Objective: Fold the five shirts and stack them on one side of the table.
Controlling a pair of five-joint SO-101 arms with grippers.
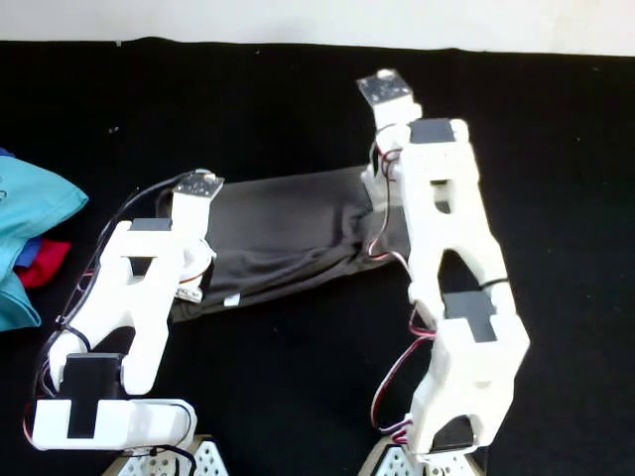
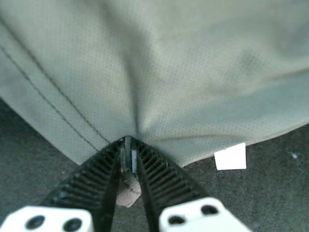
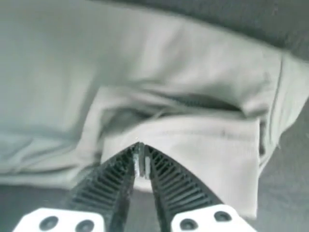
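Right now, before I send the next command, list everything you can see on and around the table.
grey shirt: one, dark grey, mid-table, lying between the two arms
label: one, white, at the grey shirt's edge near the left gripper
shirt pile: count unclear, teal with red and blue showing, at the table's left edge in the high view
table: one, black, under everything
left gripper: one, black fingers, shut on the grey shirt's edge
right gripper: one, black fingers, shut above a folded part of the grey shirt
arms: two, white, left arm and right arm, side by side at the near edge
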